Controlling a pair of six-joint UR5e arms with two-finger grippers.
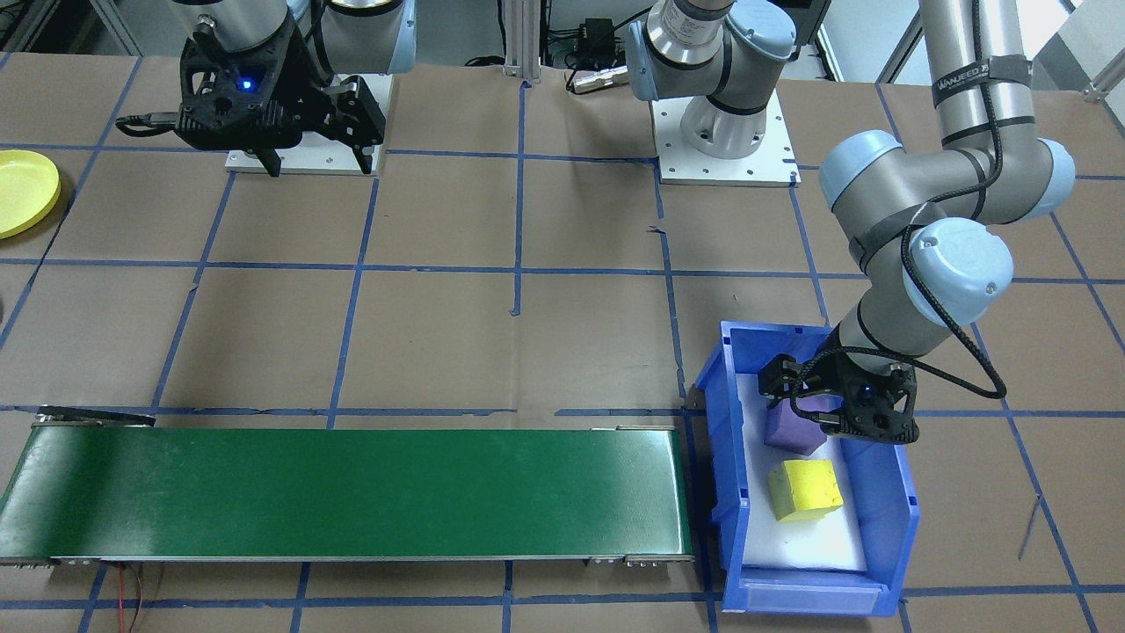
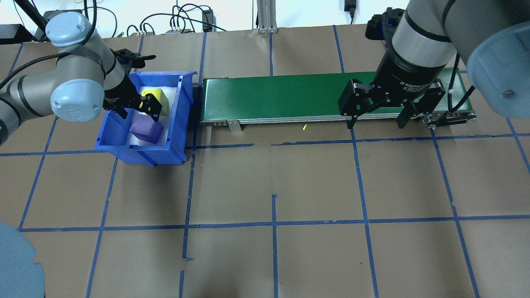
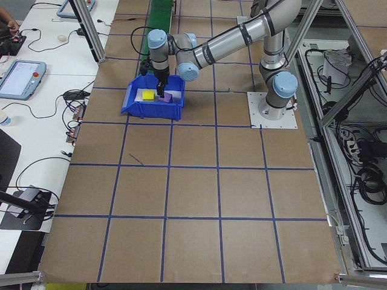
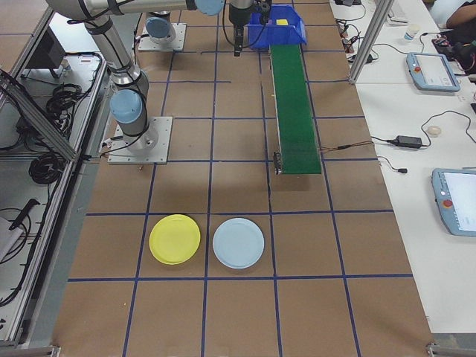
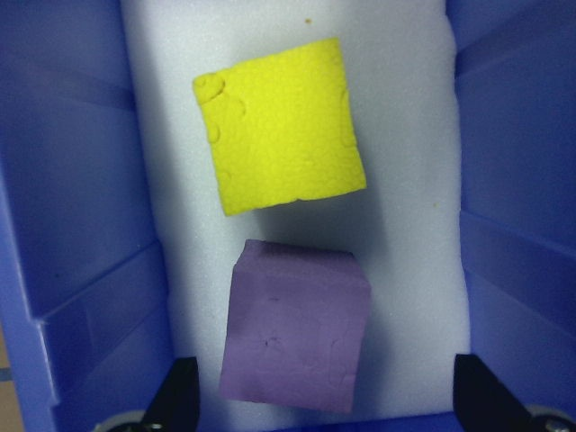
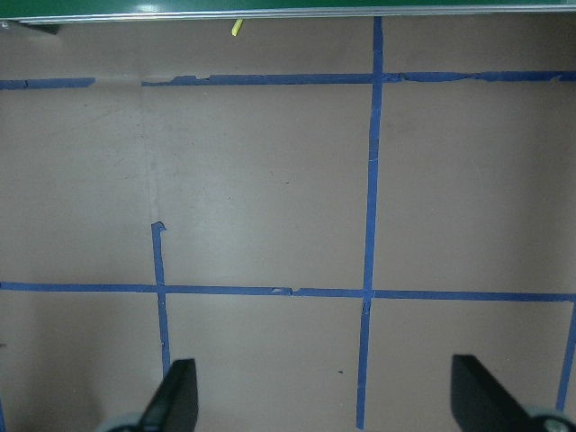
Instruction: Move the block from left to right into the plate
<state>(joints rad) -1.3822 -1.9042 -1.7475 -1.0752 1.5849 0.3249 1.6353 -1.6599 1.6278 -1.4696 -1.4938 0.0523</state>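
While the left hand (image 5: 319, 409) hangs open inside the blue bin (image 1: 889, 510), its fingers are still above the purple block (image 5: 295, 326). Purple block: foam cube, slightly dented, on white padding. Yellow block (image 5: 281, 124) lies just past it, tilted, pitted at one corner. Bin walls hem both blocks in on either side. Green conveyor (image 1: 352, 492) butts against the bin. Right hand (image 2: 376, 112) is open, empty, above the table beside the conveyor. Yellow plate (image 4: 175, 239) sits on the counter (image 2: 273, 186) beyond, beside a pale blue plate (image 4: 239, 243).
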